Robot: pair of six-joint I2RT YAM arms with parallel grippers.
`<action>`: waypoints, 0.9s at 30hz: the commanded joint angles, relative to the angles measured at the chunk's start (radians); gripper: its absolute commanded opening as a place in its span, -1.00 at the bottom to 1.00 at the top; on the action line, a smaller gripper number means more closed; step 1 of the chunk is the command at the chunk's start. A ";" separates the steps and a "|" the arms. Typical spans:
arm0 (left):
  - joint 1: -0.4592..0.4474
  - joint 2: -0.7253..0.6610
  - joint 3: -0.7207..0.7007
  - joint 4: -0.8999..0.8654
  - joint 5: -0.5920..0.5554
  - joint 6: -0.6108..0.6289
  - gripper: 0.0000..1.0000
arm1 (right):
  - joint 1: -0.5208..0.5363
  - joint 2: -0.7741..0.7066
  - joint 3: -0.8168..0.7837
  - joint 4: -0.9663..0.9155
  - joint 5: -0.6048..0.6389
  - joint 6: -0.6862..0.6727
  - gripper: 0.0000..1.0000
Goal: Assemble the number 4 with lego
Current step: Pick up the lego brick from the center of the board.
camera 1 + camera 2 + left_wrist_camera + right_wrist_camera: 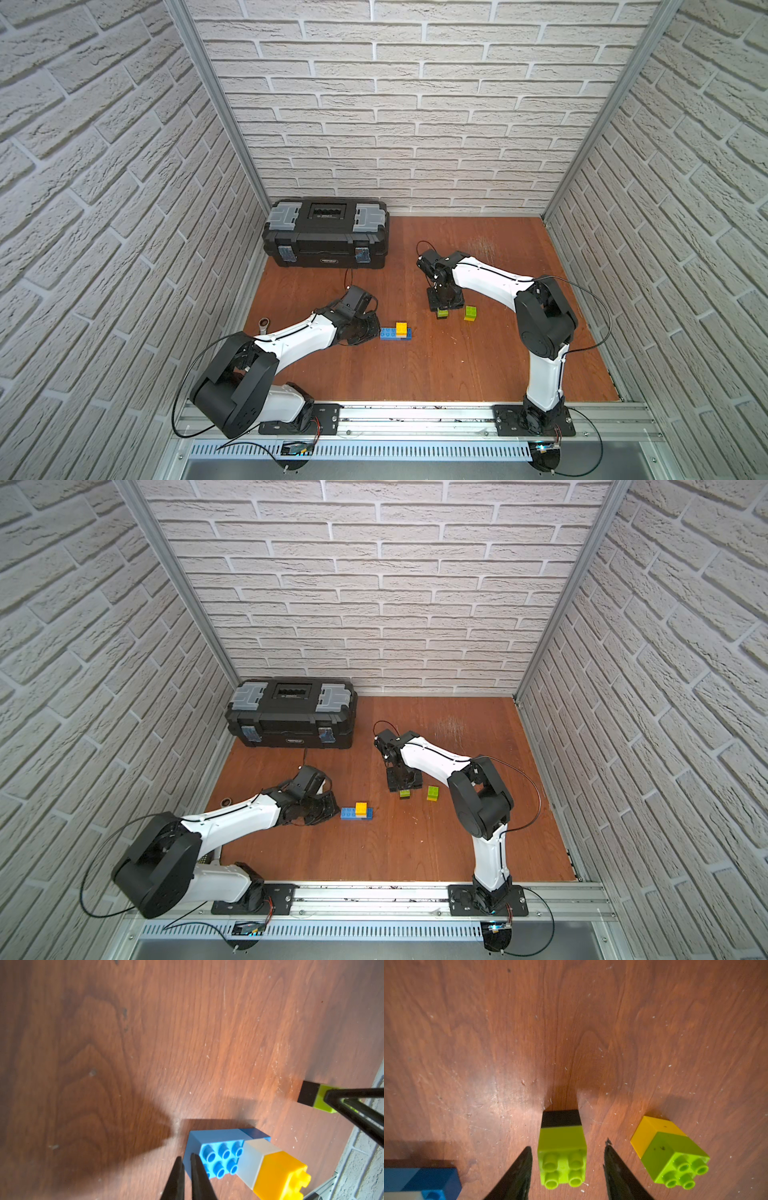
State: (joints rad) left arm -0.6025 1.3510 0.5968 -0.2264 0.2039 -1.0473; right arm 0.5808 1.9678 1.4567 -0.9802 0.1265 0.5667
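A long light-blue lego brick lies mid-table, with a dark blue, a white and a yellow square brick joined at its right end. My left gripper is shut and empty, its tips at the brick's left end. My right gripper is open and straddles a lime-on-black stack, with a gap on each side. A lime-on-yellow stack stands just beside it, and both top views show it.
A big black toolbox stands at the back left. A metal wrench lies by the left wall behind the left arm. Brick-pattern walls close three sides, and an aluminium rail runs along the front.
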 commanded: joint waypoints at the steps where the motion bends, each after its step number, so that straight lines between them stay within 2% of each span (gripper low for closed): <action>1: -0.008 -0.013 -0.017 -0.004 -0.012 -0.005 -0.75 | 0.005 0.003 0.015 -0.002 0.018 -0.013 0.08; 4: -0.020 -0.005 -0.019 0.006 -0.011 -0.010 -0.75 | 0.005 0.039 0.021 -0.005 0.022 -0.019 -0.02; 11: -0.055 0.010 -0.028 0.029 -0.012 -0.026 -0.75 | 0.011 0.017 0.006 -0.021 0.041 -0.014 -0.60; 14: -0.059 0.013 -0.034 0.038 -0.012 -0.030 -0.75 | 0.026 -0.040 0.007 -0.045 0.066 -0.005 -0.81; 22: -0.032 -0.022 -0.023 -0.015 -0.058 -0.022 -0.76 | 0.138 -0.144 0.099 -0.154 0.125 0.057 -0.95; 27: 0.088 -0.192 0.000 -0.226 -0.175 0.015 -0.74 | 0.259 -0.166 0.193 -0.187 0.120 0.118 -0.95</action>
State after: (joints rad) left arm -0.5743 1.2648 0.5823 -0.3088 0.1318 -1.0626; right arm 0.7773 1.8355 1.6043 -1.1191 0.2314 0.6266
